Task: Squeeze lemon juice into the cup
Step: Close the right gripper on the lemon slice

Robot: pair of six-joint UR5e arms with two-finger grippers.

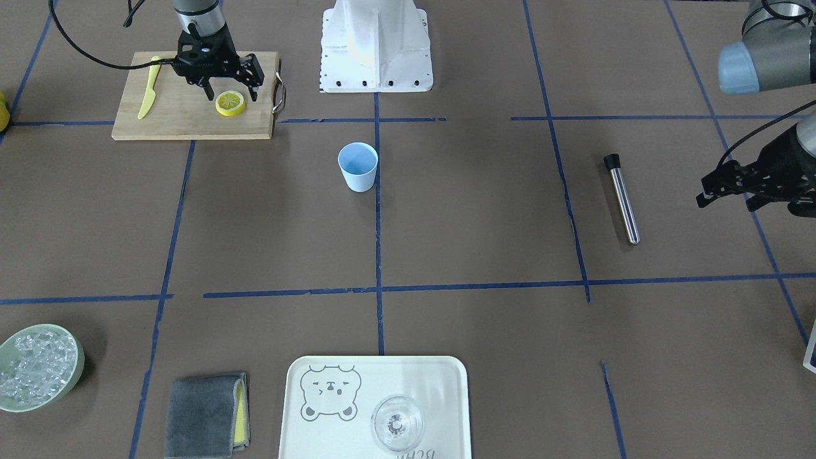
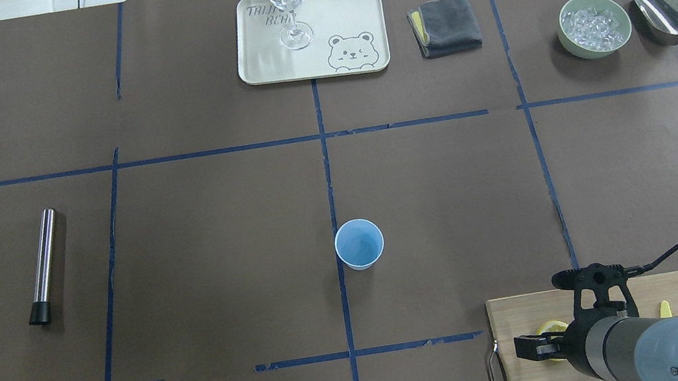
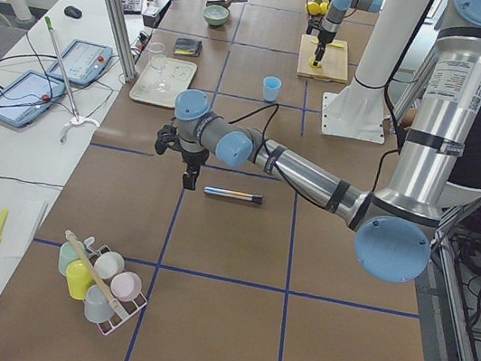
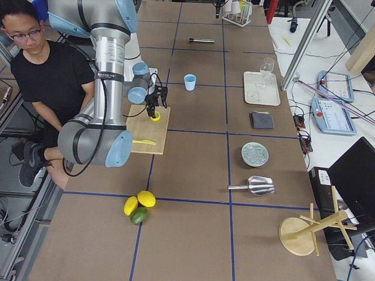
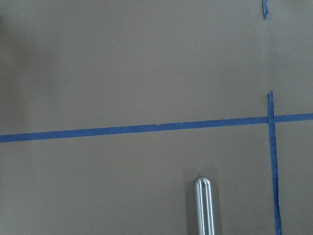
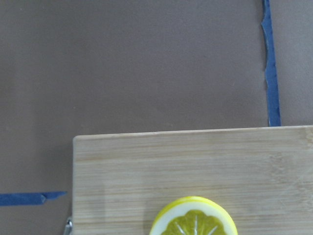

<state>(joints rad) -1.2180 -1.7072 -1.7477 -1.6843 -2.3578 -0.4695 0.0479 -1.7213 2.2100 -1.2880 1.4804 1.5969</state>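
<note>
A lemon (image 1: 230,102) slice with a yellow rind lies flat near the handle end of a wooden cutting board (image 1: 191,124). It fills the bottom edge of the right wrist view as the lemon (image 6: 194,221). My right gripper (image 1: 231,95) hangs open just above it, one finger on each side, touching nothing. The light-blue cup (image 1: 357,167) stands upright and empty-looking at the table's middle, also shown as the cup (image 2: 359,244). Far off at the table's other end, my left gripper (image 1: 725,203) hovers open and holds nothing.
A yellow plastic knife (image 1: 149,89) lies on the board. A steel tube (image 1: 621,197) lies near my left gripper. On the far side are a tray (image 1: 440,382) with a clear glass (image 1: 396,422), a folded cloth (image 1: 204,414), an ice bowl (image 1: 38,366) and a scoop (image 2: 670,20).
</note>
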